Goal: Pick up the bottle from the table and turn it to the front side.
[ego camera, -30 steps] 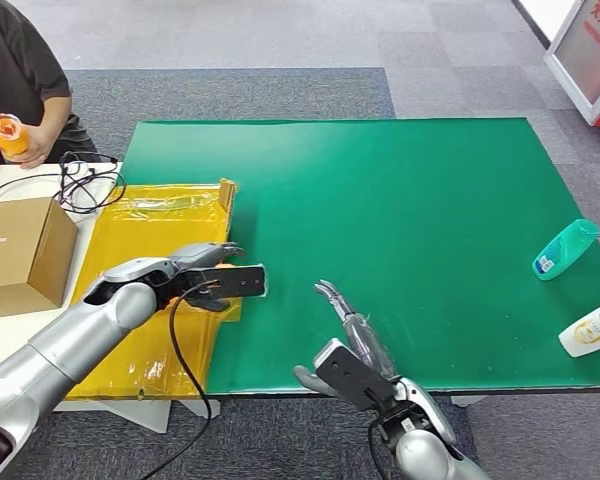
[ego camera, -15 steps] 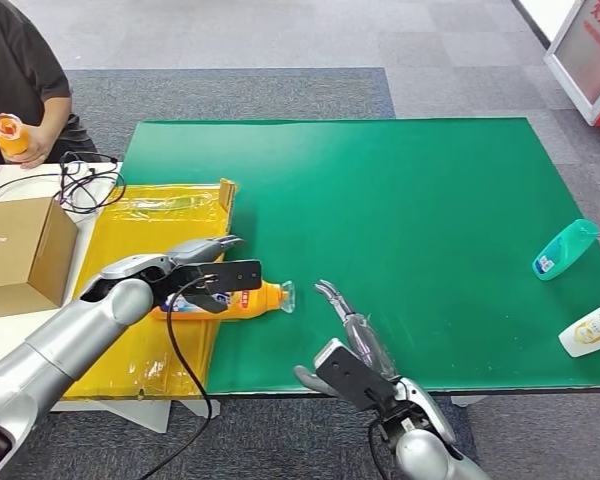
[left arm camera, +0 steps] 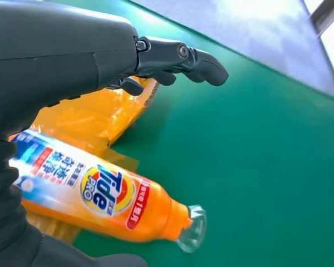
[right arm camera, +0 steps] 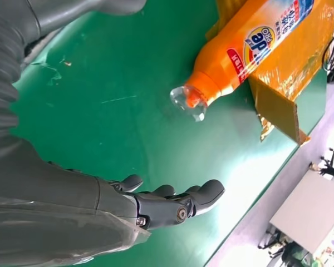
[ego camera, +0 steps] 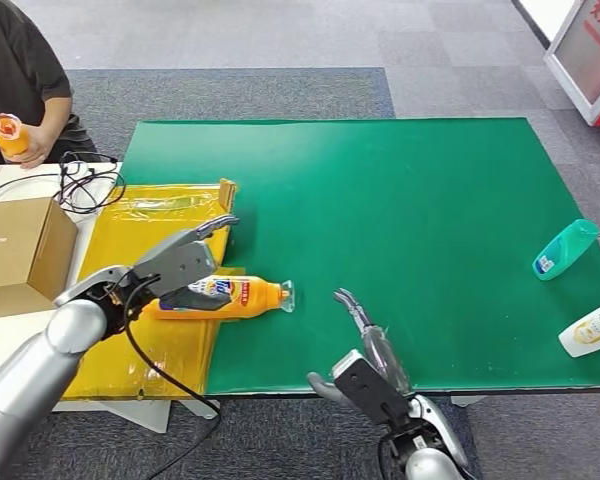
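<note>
Since 1 s ago the left hand (ego camera: pixel 182 268) has pulled back toward the robot's left and risen off the orange plastic Tide detergent bottle (ego camera: pixel 233 297), which now lies more exposed; the right hand (ego camera: pixel 372 345) has shifted a bit to the right.

Head view: bottle lies on its side, label up, clear cap (ego camera: pixel 286 294) pointing right onto the green desk mat (ego camera: pixel 403 200), base end resting on the yellow film-wrapped flat tray (ego camera: pixel 142 250). Left hand hovers just over the bottle's base end, fingers stretched out, nothing held. Right hand near the desk's front edge, well apart from the cap, fingers extended & loose, nothing held. Far right of the mat: a teal plastic bottle (ego camera: pixel 566 248) on its side, and near it a white squeeze bottle (ego camera: pixel 591 327) at the edge. Left of the tray: a brown cardboard box (ego camera: pixel 21 250) and a tangle of black cables (ego camera: pixel 89 180) on a white side surface. A person in a dark shirt (ego camera: pixel 14 60) holds an orange-capped item (ego camera: pixel 10 135).

Left wrist view: left hand (left arm camera: pixel 114 61) above the bottle (left arm camera: pixel 102 194), fingers apart, not touching it; Tide PRO label faces up; cap (left arm camera: pixel 192 228) on the mat.

Right wrist view: right hand (right arm camera: pixel 157 203) spread w/ nothing in it, over bare mat; bottle (right arm camera: pixel 245 47) and cap (right arm camera: pixel 186 100) apart from it, tray edge (right arm camera: pixel 279 111) beside the bottle.
</note>
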Robot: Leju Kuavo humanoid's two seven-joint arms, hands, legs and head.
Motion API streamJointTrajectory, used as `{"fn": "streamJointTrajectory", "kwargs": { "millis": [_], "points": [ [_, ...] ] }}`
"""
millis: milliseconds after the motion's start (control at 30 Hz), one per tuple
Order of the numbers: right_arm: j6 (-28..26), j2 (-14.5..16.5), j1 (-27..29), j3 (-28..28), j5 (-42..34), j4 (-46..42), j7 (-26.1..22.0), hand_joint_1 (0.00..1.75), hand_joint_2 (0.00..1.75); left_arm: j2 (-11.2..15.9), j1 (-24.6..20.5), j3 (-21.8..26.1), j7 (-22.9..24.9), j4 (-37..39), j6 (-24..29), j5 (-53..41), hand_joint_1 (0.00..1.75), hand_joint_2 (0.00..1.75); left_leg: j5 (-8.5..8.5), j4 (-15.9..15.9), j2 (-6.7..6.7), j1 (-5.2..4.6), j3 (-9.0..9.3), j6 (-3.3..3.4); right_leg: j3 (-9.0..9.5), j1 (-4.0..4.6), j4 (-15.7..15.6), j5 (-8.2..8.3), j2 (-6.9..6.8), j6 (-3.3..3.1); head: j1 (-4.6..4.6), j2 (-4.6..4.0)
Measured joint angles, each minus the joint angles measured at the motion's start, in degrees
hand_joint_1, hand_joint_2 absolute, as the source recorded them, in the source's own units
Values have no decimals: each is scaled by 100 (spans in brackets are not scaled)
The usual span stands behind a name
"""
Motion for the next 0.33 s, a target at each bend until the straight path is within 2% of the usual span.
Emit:
{"fn": "streamJointTrajectory", "kwargs": {
  "millis": [133, 333],
  "points": [
    [-14, 0, 143, -77, 2, -108, -50, 0, 175, 114, 484, 371, -195, -565, 84, 47, 0, 175, 0, 0, 0, 0, -1, 0, 0, 0, -1, 1, 0, 0, 0, 0],
    [-14, 0, 168, -102, -1, -222, -47, 0, 175, 157, 782, 607, -356, -989, 133, 150, 0, 175, 1, 0, 0, 0, 1, 1, 3, 0, -1, 4, 0, -1, 0, 0]
  ]
}}
